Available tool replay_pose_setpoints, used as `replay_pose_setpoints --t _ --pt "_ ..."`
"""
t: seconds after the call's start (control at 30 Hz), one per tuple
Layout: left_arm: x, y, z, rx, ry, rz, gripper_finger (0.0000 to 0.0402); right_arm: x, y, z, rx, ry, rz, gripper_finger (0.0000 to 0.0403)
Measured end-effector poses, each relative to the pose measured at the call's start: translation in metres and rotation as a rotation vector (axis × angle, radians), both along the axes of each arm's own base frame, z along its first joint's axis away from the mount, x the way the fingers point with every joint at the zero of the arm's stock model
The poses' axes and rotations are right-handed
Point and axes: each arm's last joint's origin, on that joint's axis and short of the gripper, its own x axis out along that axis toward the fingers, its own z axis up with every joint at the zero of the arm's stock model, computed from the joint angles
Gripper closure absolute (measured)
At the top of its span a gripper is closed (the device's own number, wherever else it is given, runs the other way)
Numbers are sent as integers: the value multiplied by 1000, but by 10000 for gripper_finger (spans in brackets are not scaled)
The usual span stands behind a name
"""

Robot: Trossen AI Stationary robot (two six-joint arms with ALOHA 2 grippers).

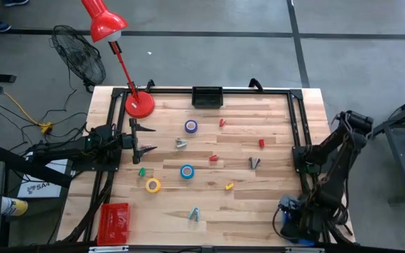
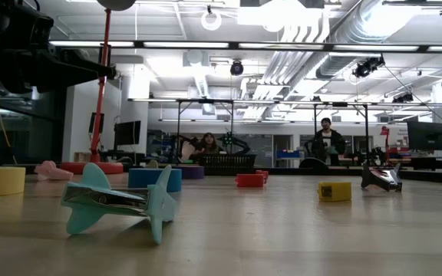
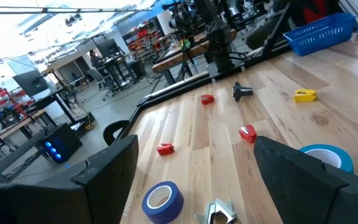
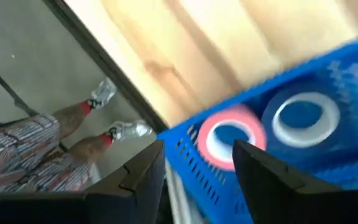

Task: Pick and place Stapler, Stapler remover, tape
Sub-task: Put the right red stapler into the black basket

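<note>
A purple-blue tape roll (image 1: 190, 126), a blue one (image 1: 187, 171) and a yellow one (image 1: 152, 185) lie flat on the wooden table. Small red staplers (image 1: 214, 158), a yellow one (image 1: 229, 186) and staple removers, grey (image 1: 181, 143), dark (image 1: 254, 163) and teal (image 1: 195, 215), lie scattered around them. My left gripper (image 1: 150, 139) waits open at the table's left edge, level. My right gripper (image 4: 197, 146) hangs open above the blue basket (image 4: 328, 168) at the near right corner. A pink tape roll (image 4: 229, 137) and a white-rimmed roll (image 4: 306, 118) lie inside it.
A red basket (image 1: 114, 223) stands at the near left corner and a black basket (image 1: 207, 97) at the far edge. A red lamp's base (image 1: 139, 105) sits at the far left. A person's legs (image 4: 73, 130) show on the floor beside the table's corner.
</note>
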Motion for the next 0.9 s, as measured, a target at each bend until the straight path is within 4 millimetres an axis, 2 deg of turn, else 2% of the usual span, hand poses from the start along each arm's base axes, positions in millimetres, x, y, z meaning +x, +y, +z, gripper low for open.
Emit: replay_pose_setpoints --t 0.57,0.9 --pt "0 0 0 0 0 0 85 13 -67 20 -256 -18 51 222" --pt "0 0 0 0 0 0 85 32 -112 29 -372 -18 -68 222"
